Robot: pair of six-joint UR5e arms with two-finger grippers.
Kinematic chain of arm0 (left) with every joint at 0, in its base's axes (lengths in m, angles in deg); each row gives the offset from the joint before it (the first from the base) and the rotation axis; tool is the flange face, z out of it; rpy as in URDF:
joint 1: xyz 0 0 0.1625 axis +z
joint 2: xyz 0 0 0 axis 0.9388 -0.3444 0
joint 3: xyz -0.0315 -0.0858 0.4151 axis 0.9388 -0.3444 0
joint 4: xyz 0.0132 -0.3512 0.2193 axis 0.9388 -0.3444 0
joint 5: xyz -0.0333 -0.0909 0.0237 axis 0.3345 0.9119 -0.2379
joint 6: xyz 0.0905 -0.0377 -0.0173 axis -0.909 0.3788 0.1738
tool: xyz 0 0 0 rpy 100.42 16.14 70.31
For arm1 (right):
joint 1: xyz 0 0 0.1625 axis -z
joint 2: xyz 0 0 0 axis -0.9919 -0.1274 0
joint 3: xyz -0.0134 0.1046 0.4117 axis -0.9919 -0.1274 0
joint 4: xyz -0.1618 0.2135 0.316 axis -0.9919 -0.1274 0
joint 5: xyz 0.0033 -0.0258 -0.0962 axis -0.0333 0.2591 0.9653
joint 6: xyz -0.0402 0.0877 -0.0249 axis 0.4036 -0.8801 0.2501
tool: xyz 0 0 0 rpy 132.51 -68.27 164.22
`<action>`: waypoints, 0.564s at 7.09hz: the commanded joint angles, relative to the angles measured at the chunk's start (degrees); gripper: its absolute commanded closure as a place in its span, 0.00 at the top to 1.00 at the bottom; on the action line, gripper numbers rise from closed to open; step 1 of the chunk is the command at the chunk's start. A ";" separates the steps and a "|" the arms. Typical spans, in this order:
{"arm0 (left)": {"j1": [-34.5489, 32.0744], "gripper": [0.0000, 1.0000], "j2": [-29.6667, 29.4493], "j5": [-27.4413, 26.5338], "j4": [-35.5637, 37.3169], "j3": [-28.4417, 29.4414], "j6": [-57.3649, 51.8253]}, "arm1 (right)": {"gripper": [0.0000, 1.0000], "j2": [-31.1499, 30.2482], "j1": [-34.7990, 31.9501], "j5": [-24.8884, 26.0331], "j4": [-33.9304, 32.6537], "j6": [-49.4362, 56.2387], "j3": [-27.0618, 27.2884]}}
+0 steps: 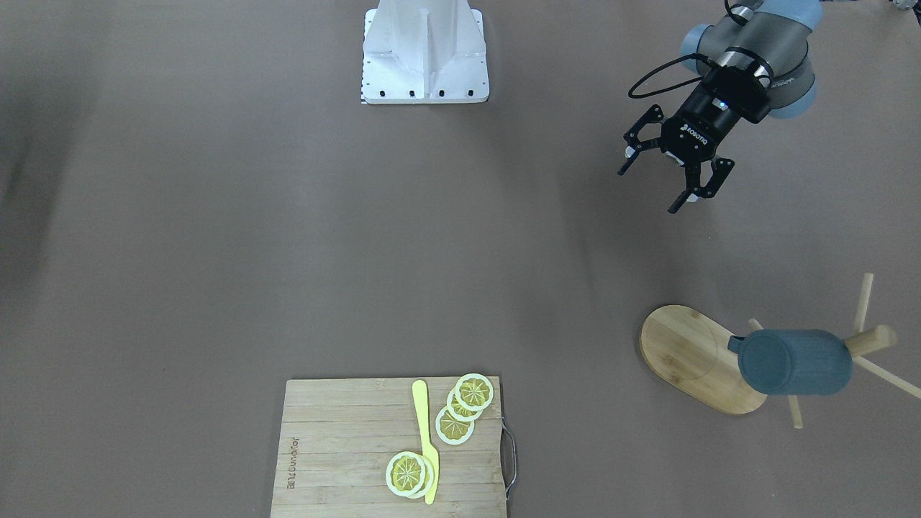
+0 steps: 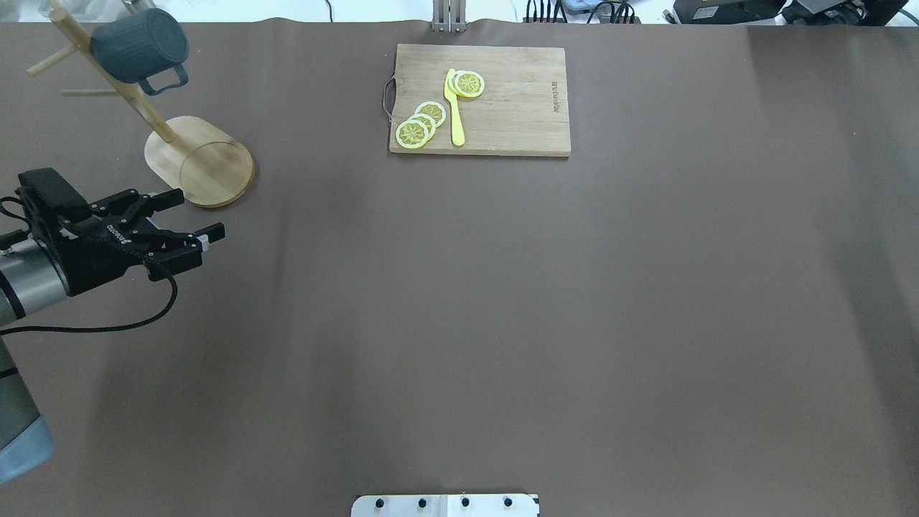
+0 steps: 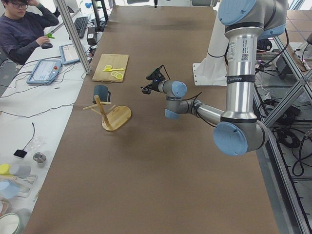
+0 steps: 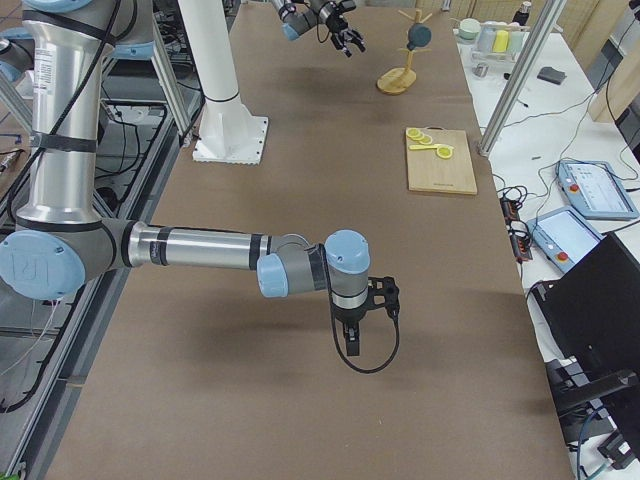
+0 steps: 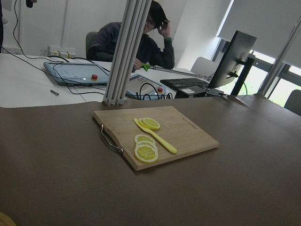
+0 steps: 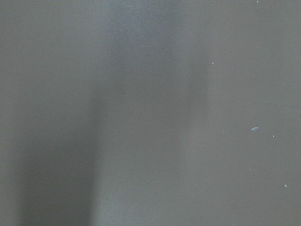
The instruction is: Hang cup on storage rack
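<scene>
The cup [image 2: 138,43] hangs on a peg of the storage rack [image 2: 204,161]; my left claw [image 2: 199,212], fingers apart and empty, should draw away level, avoiding the pegs

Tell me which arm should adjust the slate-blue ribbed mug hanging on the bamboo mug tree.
Likely left: the left gripper is open near the light bamboo mug tree that carries the slate-blue ribbed mug; the right gripper is far away.

Silver-tubed arms [image 3: 239,73] with pale blue joint caps [image 3: 234,139]; black left gripper [image 1: 647,191] carries white lettering [image 1: 694,134], looping black cable [image 1: 651,79]
</scene>
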 commanded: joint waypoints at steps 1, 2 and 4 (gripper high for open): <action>-4.53 0.99 1.27 0.64 11.08 -1.19 -12.81 | 1.00 0.09 0.00 0.00 0.03 0.00 -0.04; -6.22 0.99 1.54 0.82 16.11 -2.15 -18.09 | 1.00 0.09 0.00 0.00 0.03 0.00 -0.04; -10.78 0.99 1.54 1.00 24.11 -2.60 -26.18 | 1.00 0.09 0.00 0.00 -0.06 0.00 -0.12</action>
